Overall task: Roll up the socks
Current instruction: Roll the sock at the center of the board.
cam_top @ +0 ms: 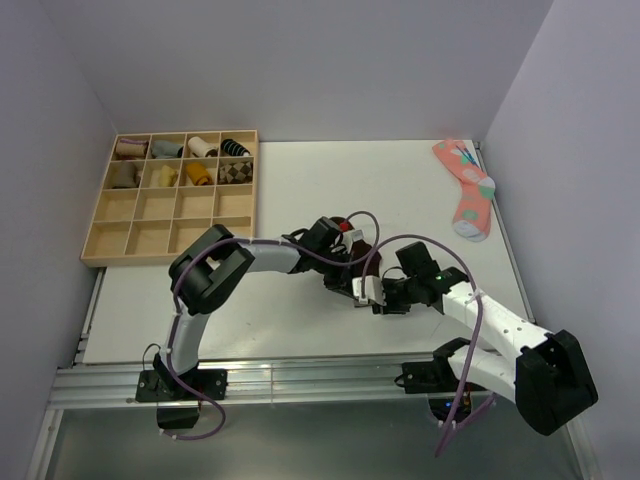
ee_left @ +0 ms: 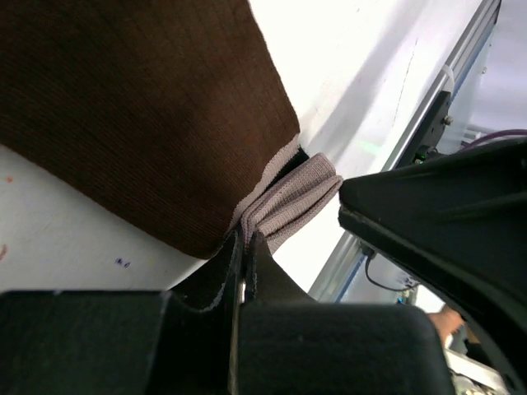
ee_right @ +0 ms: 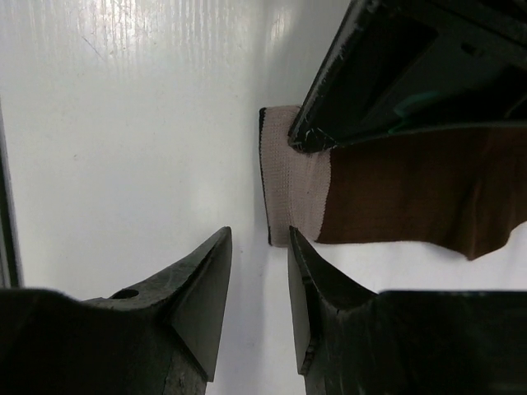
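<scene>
The dark brown socks [cam_top: 362, 250] [ee_left: 140, 107] [ee_right: 412, 197] lie flat at the middle of the white table. The pale grey cuff [ee_left: 292, 197] [ee_right: 292, 193] points toward the near edge. My left gripper [cam_top: 349, 279] [ee_left: 244, 240] is shut, pinching the bunched cuff between its fingertips. In the right wrist view it shows as a dark block over the cuff's upper corner. My right gripper [cam_top: 373, 297] [ee_right: 259, 243] stands open just short of the cuff end. Nothing is between its fingers, and its right fingertip [ee_right: 298, 247] is at the cuff's lower edge.
A wooden compartment tray [cam_top: 150, 235] sits at the back left with several small sock bundles [cam_top: 185, 160] in its far rows. A pink dotted sock [cam_top: 466, 185] lies at the back right by the wall. An aluminium rail [cam_top: 300, 380] runs along the near edge.
</scene>
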Robot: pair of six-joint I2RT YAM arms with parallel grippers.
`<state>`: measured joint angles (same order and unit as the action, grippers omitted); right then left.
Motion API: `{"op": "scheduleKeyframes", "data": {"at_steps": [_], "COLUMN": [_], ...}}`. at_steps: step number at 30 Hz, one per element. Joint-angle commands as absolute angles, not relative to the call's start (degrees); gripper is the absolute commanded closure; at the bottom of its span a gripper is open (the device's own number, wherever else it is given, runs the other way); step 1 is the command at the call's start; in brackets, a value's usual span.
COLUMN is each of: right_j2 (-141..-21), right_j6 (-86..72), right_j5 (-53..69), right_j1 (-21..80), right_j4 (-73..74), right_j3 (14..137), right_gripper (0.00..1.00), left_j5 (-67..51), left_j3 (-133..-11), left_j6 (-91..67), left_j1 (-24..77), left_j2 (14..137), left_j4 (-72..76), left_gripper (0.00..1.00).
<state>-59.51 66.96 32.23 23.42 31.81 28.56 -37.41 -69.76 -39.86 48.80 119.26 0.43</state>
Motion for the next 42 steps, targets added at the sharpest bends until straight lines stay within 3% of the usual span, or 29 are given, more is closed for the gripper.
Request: {"op": "scheduleKeyframes", "data": {"at_steps": [1,21,42], "right_j2": [-59.94,-58.71,-68.11], "right_j6": [67.76,66.09,63.55], "right_j5": [28.48,23.21,15.65], "right_j1": [27.49,36.03,39.55], "right_j4": [26.90,21.45,12.48], "right_j3": [27.69,25.05,24.61], "right_gripper": [0.59,0.61,0.63], "left_j5": [-39.37,-42.28,-43.07], "left_j3": [-70.31,-75.67,-77.61], "left_j6": [-39.11,-35.78,-34.10], "left_j1": [48.08,45.88,45.53], "left_j2": [120.67,123.22,124.10], "left_j4": [-4.21,-13.35,-16.53], "left_gripper": [1.00,1.00,1.00]}}
